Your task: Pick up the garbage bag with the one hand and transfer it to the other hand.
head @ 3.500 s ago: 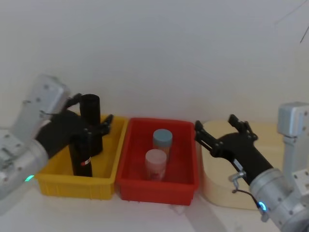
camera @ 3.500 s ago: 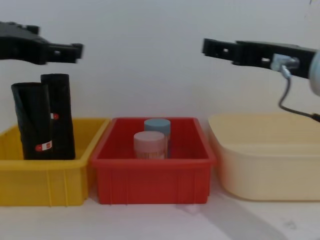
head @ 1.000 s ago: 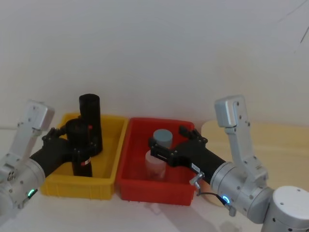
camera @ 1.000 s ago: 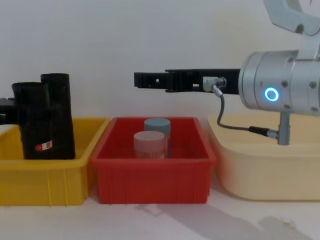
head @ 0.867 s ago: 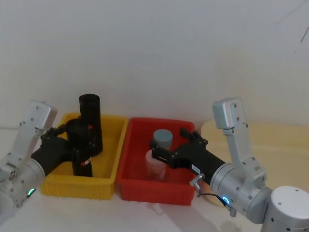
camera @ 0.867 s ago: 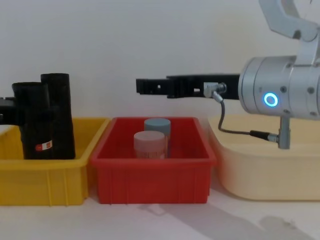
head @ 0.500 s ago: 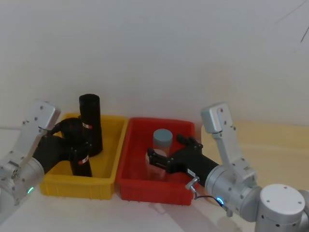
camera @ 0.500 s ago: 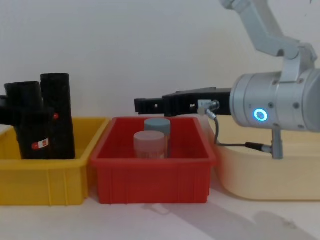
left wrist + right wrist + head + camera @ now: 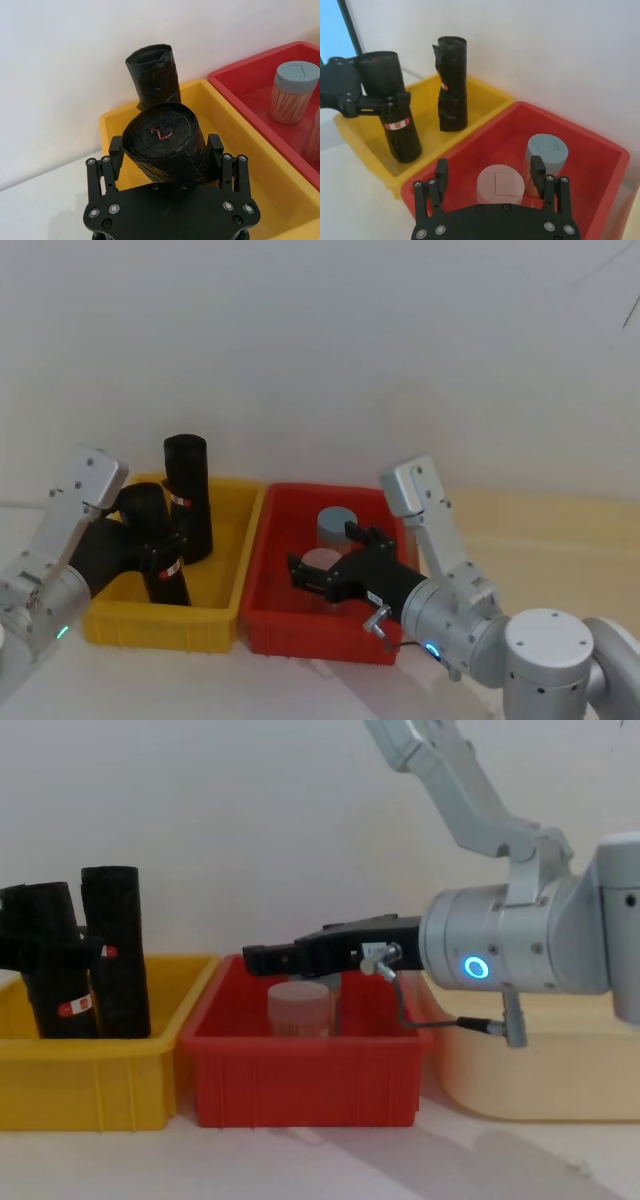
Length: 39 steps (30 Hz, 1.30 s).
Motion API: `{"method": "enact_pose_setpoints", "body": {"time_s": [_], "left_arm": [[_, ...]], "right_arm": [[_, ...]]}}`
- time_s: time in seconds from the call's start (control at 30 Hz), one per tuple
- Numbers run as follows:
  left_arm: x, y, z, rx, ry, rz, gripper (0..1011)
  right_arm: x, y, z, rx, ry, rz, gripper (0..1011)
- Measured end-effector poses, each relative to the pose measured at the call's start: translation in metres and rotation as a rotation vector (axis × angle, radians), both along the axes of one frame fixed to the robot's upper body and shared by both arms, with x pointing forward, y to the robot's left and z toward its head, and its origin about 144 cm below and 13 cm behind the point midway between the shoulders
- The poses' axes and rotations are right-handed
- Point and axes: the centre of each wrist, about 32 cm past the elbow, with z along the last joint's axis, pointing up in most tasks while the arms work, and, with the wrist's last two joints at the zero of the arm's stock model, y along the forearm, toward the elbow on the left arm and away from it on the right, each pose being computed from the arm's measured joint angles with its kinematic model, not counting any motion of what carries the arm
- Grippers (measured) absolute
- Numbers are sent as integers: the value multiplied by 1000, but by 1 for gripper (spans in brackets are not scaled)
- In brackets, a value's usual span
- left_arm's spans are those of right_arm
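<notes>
The garbage bag [image 9: 160, 540], a black roll with a red-and-white label, leans in the yellow bin [image 9: 225, 585] with its foot low in the bin. My left gripper [image 9: 158, 548], on the green-lit arm, is shut on it; in the left wrist view the fingers [image 9: 216, 150] press both sides of the garbage bag [image 9: 165, 140]. The twin roll [image 9: 187, 495] stands upright behind it. My right gripper [image 9: 325, 558], on the blue-lit arm, hovers open over the red bin [image 9: 265, 610], with nothing between its fingers [image 9: 441, 175].
Inside the red bin stand a pink-lidded jar [image 9: 500, 185] and a grey-blue-lidded jar [image 9: 547, 149]. A beige tub [image 9: 540, 1060] sits to the right of the red bin. A white wall rises close behind all the bins.
The left gripper dropped from above the rolls, closed on the front one and tilted it. The right arm swung left from over the beige tub and sank low over the red bin.
</notes>
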Motion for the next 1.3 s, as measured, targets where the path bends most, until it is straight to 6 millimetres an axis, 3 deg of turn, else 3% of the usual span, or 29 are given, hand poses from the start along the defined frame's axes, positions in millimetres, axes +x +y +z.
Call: {"method": "enact_pose_setpoints", "body": {"time_s": [0.5, 1.3], "left_arm": [[0, -1, 1, 13, -2, 8, 1001], [0, -1, 1, 17, -2, 11, 1001]], "right_arm": [[21, 2, -10, -84, -10, -31, 1000], [28, -2, -15, -131, 62, -19, 1001]]}}
